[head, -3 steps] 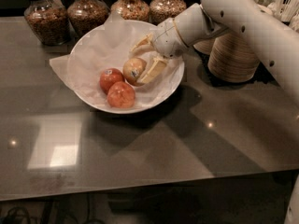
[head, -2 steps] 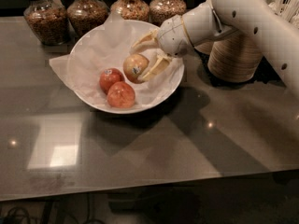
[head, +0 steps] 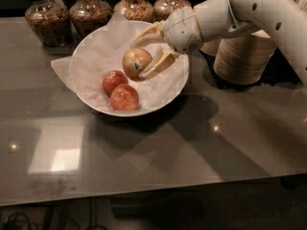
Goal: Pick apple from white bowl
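Three apples show: two orange-red apples [head: 113,81] lying side by side on the crinkled paper of the one white bowl [head: 84,96], and the paler apple [head: 135,61], which the gripper [head: 141,56] has clamped between its two fingers, one above and one below, over the inside of the bowl. That apple is yellowish-green with a reddish blush and a small dark-and-white sticker facing the camera. Four jars [head: 88,12] of brown grains stand along the back, their tops cut off by the frame. Two stacks of beige paper bowls [head: 244,56] sit to the right on the grey table [head: 168,166], the one nearer the bowl mostly hidden behind the arm [head: 259,8].
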You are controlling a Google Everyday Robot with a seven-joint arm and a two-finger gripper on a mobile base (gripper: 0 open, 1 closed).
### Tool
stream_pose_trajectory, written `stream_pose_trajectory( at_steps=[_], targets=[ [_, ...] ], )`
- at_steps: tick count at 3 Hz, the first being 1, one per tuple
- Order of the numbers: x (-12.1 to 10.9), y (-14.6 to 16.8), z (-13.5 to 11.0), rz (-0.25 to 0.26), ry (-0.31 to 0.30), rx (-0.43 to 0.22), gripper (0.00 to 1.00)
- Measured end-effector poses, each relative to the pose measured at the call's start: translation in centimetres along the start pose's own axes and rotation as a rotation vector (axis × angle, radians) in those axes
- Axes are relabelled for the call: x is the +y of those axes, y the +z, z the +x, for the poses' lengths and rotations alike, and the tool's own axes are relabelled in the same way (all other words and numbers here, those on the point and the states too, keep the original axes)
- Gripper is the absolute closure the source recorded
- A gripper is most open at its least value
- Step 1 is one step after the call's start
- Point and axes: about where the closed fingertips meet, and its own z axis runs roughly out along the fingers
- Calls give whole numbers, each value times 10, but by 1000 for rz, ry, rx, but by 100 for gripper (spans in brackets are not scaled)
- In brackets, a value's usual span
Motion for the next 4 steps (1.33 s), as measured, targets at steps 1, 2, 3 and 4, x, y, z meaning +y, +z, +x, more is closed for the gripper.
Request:
stream_pose_trajectory(
  at_steps=[1,2,3,4],
  targets=[
    [20,-12,-61,-17,-57,-61,100],
    [21,-13,-63,-19,-58,-62,100],
    [29,-10,-72,-24,-60,-90,100],
    [51,-9,-95,-11,-65,-143,100]
  ],
)
